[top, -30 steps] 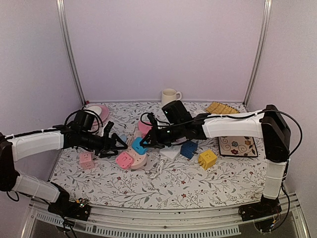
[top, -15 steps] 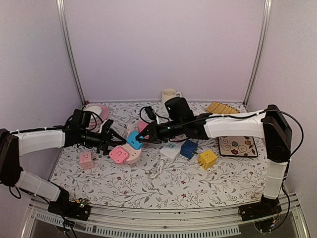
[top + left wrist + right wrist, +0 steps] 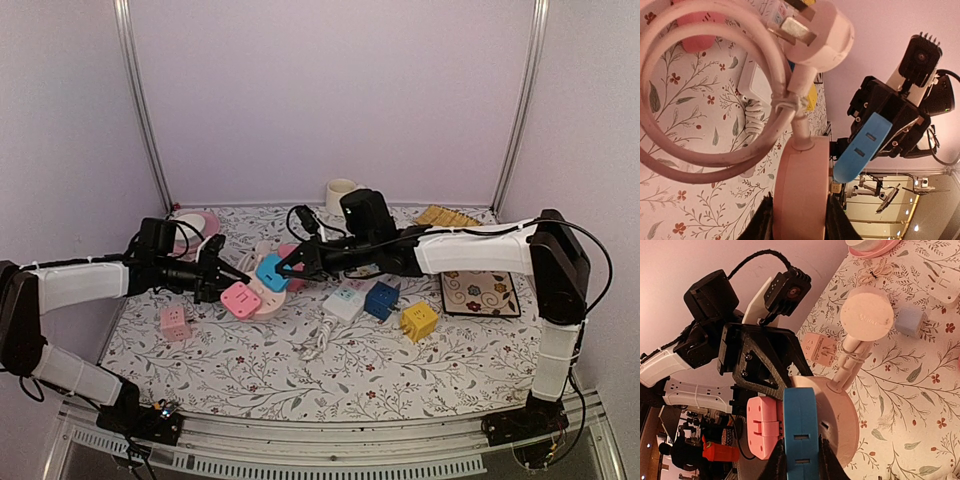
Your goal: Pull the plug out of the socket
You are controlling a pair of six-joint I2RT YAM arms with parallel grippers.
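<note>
mug (image 3: pixel 340 190) back centre, upright | pink dish (image 3: pixel 205 222) back left | yellow ridged mat (image 3: pixel 447 217) back right | patterned tile (image 3: pixel 479 296) right side | yellow cube (image 3: pixel 419 321) near blue cube (image 3: pixel 381 300) | white adapter (image 3: pixel 343 303) just beside blue cube | pink cube (image 3: pixel 175 323) left | floral counter (image 3: pixel 400 370)

No text can be read; faint raised lettering on the round pink plug (image 3: pixel 866 315) stays illegible.

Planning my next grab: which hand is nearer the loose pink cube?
Left. The left hand, holding the round socket, sits behind the pink cube; the right hand, on the blue plug, is farther right.
</note>
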